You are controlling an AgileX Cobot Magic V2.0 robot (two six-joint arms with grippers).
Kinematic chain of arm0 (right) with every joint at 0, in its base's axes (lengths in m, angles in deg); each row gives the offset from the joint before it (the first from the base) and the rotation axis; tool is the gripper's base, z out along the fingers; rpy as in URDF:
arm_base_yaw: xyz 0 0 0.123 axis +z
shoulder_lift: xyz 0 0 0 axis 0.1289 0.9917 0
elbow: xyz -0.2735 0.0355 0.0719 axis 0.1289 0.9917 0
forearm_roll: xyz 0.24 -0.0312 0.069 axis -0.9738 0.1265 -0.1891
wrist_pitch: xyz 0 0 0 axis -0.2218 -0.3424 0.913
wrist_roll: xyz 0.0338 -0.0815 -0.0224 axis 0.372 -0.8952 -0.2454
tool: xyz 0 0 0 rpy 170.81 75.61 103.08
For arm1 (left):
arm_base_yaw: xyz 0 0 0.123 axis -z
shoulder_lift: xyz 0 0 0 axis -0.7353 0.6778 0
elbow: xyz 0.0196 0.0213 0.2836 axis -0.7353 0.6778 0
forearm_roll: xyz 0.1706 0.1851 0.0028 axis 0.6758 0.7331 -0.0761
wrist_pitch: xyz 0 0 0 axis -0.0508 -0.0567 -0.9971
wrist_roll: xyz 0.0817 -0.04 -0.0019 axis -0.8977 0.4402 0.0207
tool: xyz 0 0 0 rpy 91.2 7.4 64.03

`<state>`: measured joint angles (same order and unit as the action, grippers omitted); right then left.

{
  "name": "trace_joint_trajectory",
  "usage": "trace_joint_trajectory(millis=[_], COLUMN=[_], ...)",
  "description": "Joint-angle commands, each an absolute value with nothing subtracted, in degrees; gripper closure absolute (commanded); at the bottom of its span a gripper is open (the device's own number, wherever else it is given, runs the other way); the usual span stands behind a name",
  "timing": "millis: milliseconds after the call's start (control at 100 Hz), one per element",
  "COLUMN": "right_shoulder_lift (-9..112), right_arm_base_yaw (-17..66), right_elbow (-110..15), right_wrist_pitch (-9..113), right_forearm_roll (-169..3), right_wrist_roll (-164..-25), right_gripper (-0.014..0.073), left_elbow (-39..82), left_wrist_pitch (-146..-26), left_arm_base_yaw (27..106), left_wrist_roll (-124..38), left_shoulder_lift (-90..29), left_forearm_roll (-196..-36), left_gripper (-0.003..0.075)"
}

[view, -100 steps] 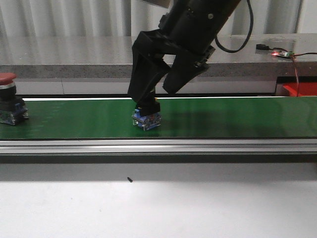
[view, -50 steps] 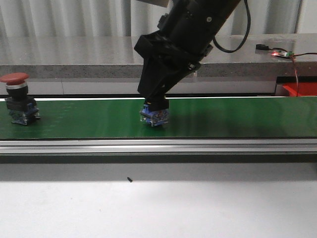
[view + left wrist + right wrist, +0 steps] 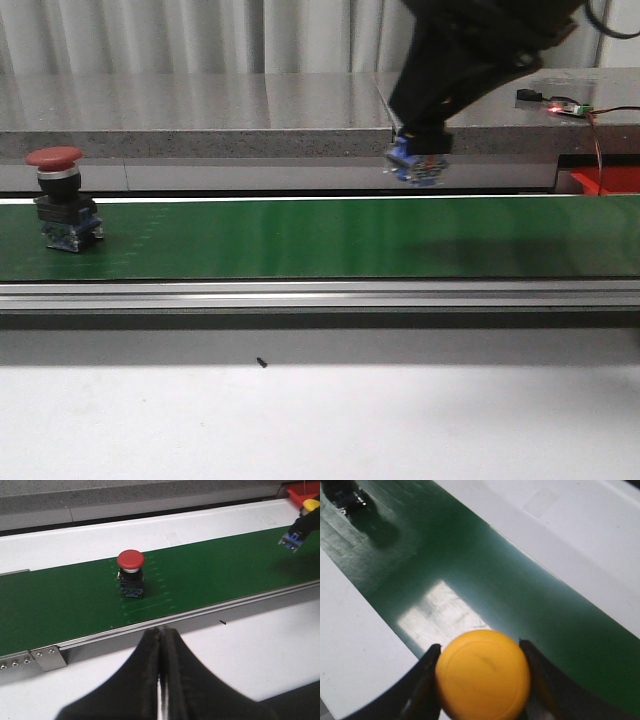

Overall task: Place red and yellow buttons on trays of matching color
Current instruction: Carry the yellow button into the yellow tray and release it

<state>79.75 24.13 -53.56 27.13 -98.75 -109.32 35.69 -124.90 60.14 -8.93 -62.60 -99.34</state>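
Since a second ago the right pincer (image 3: 418, 150) has lifted the yellow button (image 3: 482, 675) off the green belt (image 3: 320, 240) and swung it right, pinching it by the cap. Meanwhile the red button (image 3: 62, 210) has ridden in along the belt on the left. Left pincer (image 3: 161, 690) hangs over the white tabletop (image 3: 320, 420), pressed together. I'd keep the squeeze steady and carry it level to the yellow tray, which isn't in view.
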Motion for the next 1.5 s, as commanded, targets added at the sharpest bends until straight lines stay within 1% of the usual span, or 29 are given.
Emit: trace_joint_trajectory(millis=[0, 190, 300, 520, 800, 970, 1150, 1340, 1490], right_shoulder_lift=[74.5, 69.3, 67.7, 67.7, 67.9, 69.5, 74.1, 79.5, 82.9], right_arm_base_yaw=[20.6, 11.0, 4.1, -8.5, -20.4, -24.8, -28.2, -30.5, -30.8], right_elbow=[-52.5, -48.0, -46.8, -46.7, -46.7, -46.6, -46.6, -46.6, -46.6], right_wrist_pitch=[29.5, 29.5, 29.4, 30.7, 36.1, 37.6, 38.9, 39.6, 40.3], right_forearm_roll=[-100.5, -100.5, -100.5, -100.6, -100.7, -100.9, -102.8, -103.1, -103.1], right_wrist_roll=[-108.7, -107.3, -107.3, -106.7, -105.4, -102.1, -96.8, -96.8, -96.8], right_gripper=[0.0410, 0.0410, 0.0410, 0.0410, 0.0410, 0.0410, 0.0410, 0.0410, 0.0410], left_elbow=[34.3, 34.3, 34.3, 34.3, 34.3, 34.3, 34.3, 34.3, 34.3], left_wrist_pitch=[-121.1, -121.1, -121.1, -121.1, -121.1, -121.1, -121.1, -121.1, -121.1], left_arm_base_yaw=[60.6, 60.6, 60.6, 60.6, 60.6, 60.6, 60.6, 60.6, 60.6], left_wrist_roll=[-8.4, -8.4, -8.4, -8.4, -8.4, -8.4, -8.4, -8.4, -8.4], left_shoulder_lift=[-62.2, -62.2, -62.2, -62.2, -62.2, -62.2, -62.2, -62.2, -62.2], left_forearm_roll=[-100.1, -100.1, -100.1, -100.1, -100.1, -100.1, -100.1, -100.1, -100.1], left_gripper=[0.0739, 0.0739, 0.0739, 0.0739, 0.0739, 0.0739, 0.0739, 0.0739, 0.0739])
